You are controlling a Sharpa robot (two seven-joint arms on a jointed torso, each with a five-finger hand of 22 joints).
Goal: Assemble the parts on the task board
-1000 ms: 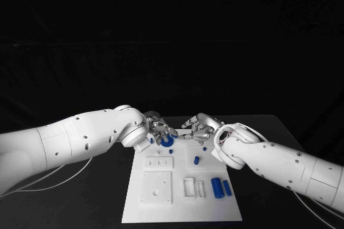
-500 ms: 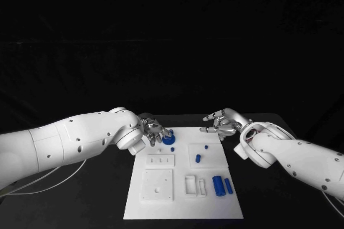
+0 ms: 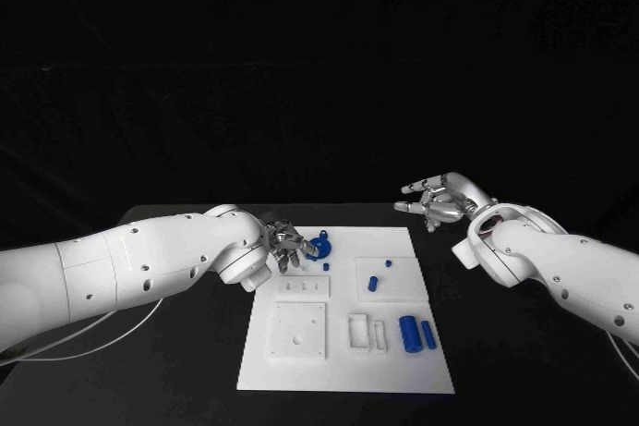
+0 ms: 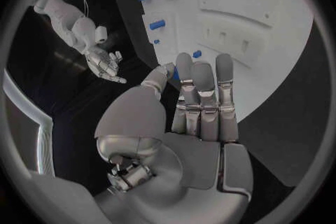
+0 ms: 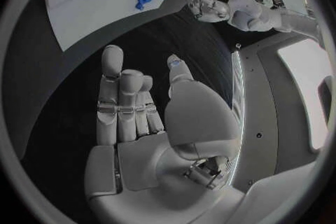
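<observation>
Left hand: the left hand (image 3: 283, 244) sits at the far left corner of the task board (image 3: 345, 375), its fingertips (image 3: 295, 256) beside a round blue part (image 3: 317, 249); in the left wrist view its fingers (image 4: 203, 102) lie close together and nearly straight. I cannot tell whether they pinch the part or only touch it.
Task board: white plate in the middle of the black table (image 3: 174, 352), long side running away from the robot.
Parts: a short blue peg (image 3: 373, 282) lies mid-board with a smaller blue bit (image 3: 386, 261) beyond it; two blue cylinders (image 3: 416, 334) lie side by side near the right edge.
Right hand: the right hand (image 3: 440, 199) hovers off the board, past its far right corner, fingers apart, palm bare, gripping nothing.
</observation>
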